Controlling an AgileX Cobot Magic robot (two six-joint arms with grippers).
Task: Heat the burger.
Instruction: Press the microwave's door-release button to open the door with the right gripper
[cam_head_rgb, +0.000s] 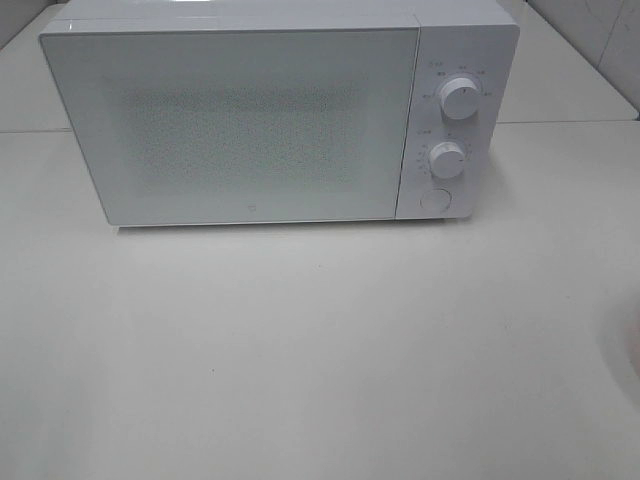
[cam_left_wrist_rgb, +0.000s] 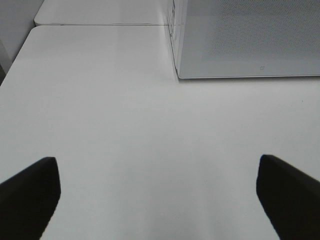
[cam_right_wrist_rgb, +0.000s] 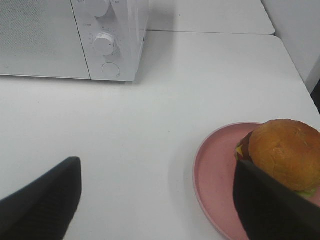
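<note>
**Heating not yet begun: burger outside, microwave door shut**

Inspection found the task at its earliest stage. The microwave (cam_head_rgb: 240, 120) stood at the back of the desk (cam_head_rgb: 320, 350), its door (cam_head_rgb: 235, 125) fully shut. Its two dials (cam_head_rgb: 459, 99) and the round button (cam_head_rgb: 434, 199) below them had no gripper near them. No food could be made out behind the speckled door panel.

The burger (cam_right_wrist_rgb: 282, 152) sat on a pink plate (cam_right_wrist_rgb: 215, 175) toward the right edge of the desk, well apart from the microwave. In the high view only a faint pink blur at the picture's right border marked the plate.

The left gripper (cam_left_wrist_rgb: 156, 161) hung over bare desk near the microwave's left front corner, jaws spread wide, holding nothing. The right gripper (cam_right_wrist_rgb: 156, 165) was likewise spread, with bare desk and part of the plate between its fingers. One finger overlapped the burger in the wrist view; contact could not be confirmed, and no grip was evident.

As judged, everything was outstanding: opening the door, loading the burger, closing the door and setting the controls.

The desk surface was white, smooth and unmarked. A second white surface abutted it behind the microwave along a visible seam. Pale tiled wall showed beyond the back right corner.
</note>
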